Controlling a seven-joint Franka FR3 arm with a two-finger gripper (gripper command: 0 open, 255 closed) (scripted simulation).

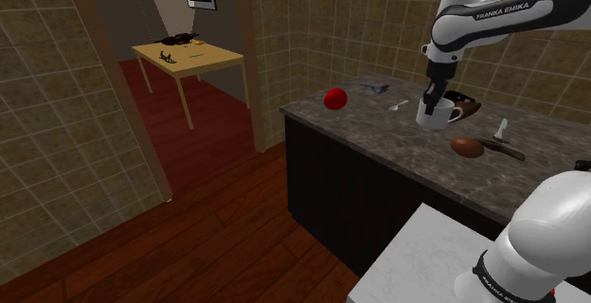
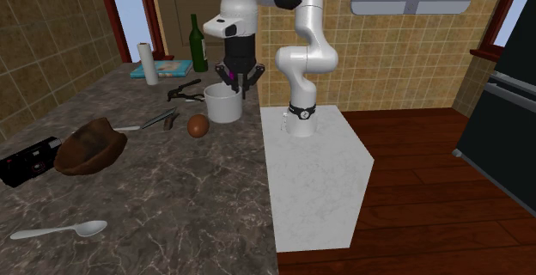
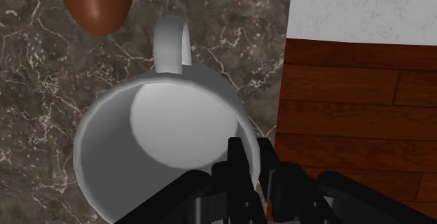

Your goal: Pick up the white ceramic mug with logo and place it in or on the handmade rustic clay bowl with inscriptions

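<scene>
Two fingers [image 3: 238,161] of claw [image 3: 253,159] pinch mug [image 3: 168,121] wall, nearly closed.

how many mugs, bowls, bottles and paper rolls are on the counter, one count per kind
white mug: 1
brown bowl: 1
green bottle: 1
paper roll: 1
total: 4

Pincer [image 3: 252,151] points down, clamping mug [image 3: 168,117] wall

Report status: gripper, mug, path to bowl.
Gripper shut on white mug at rim. Mug upright beside brown egg, apart from bowl. Egg, utensil lie to the side.
</scene>
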